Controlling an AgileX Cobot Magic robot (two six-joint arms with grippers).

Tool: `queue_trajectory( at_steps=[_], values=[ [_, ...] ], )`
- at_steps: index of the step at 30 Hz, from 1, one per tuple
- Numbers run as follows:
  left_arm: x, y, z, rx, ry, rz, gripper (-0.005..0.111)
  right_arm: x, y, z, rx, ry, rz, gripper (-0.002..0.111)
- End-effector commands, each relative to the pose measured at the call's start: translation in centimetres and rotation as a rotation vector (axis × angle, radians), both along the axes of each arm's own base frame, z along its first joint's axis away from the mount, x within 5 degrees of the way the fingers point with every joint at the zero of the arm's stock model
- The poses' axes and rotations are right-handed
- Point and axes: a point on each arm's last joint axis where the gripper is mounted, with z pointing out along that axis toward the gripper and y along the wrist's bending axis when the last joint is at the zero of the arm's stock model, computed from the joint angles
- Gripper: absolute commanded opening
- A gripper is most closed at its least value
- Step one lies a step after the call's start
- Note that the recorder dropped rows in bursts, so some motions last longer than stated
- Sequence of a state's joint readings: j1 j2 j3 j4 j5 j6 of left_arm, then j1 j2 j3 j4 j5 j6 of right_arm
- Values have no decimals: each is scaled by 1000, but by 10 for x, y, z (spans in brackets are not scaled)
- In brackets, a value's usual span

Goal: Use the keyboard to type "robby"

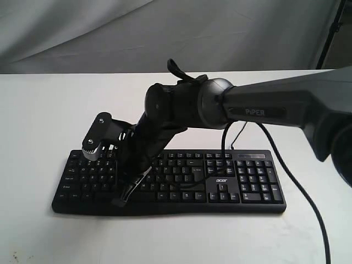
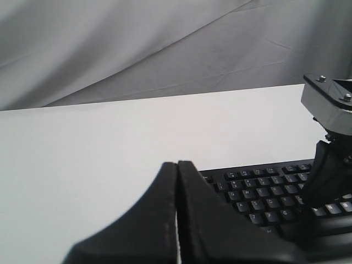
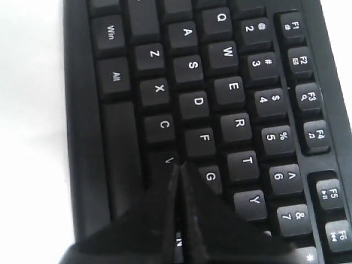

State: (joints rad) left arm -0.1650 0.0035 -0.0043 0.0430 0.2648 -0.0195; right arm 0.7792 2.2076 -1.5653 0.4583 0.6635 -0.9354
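Across the white table (image 1: pixel 44 110) lies the flat black keyboard (image 1: pixel 220 181), matte keys with white legends. The right arm (image 1: pixel 264 110) reaches over and bends steeply down onto its left half. The right pincer (image 3: pixel 179 168), jaws pressed into one tapered wedge, points between V and G. The left pincer (image 2: pixel 177 165), likewise closed, hangs near the keyboard.

Left tool (image 2: pixel 177 165), right tool (image 3: pixel 179 166): both closed.
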Motion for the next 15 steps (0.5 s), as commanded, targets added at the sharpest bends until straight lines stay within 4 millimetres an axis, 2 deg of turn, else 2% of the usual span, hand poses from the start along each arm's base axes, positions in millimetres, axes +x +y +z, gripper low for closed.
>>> queue_trajectory(
  at_steps=[1,15],
  values=[
    [0,0,-1,1,-5,-6,0,3,0,3,0,-22,-10,0],
    [0,0,-1,1,-5,-6,0,2,0,3,-6,-20,-6,0]
  ],
)
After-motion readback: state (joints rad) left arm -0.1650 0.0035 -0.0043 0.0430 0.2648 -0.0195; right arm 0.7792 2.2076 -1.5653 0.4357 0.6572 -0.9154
